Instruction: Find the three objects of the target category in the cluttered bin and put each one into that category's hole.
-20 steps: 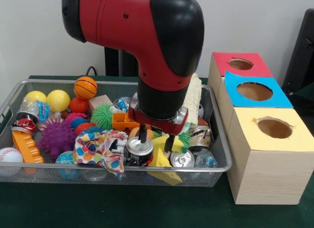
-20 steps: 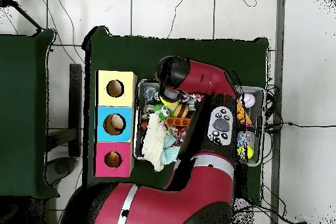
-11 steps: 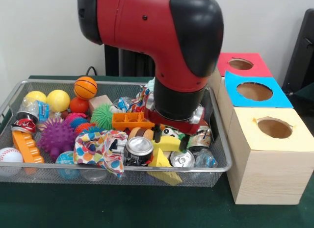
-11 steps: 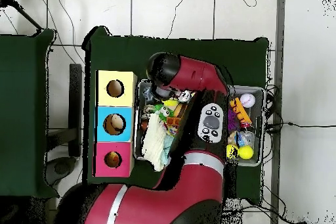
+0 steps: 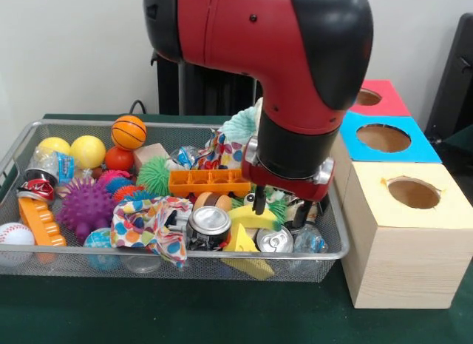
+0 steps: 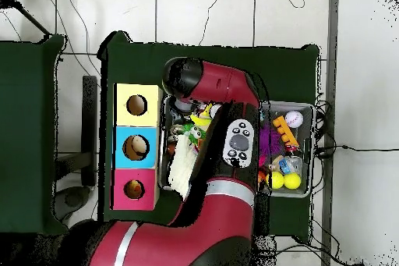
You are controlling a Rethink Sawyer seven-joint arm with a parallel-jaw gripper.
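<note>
Cans (image 5: 210, 225) lie at the front of the wire bin (image 5: 89, 264), beside the yellow box (image 5: 411, 233). The claw (image 5: 279, 211) hangs just above them, spread apart and holding nothing. From above, the red arm (image 6: 222, 107) covers most of the bin (image 6: 306, 191); the claw is hidden there.

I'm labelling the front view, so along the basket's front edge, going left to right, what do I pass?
Baseball → orange block → patterned cloth → silver can → yellow wedge → second can top.
</note>
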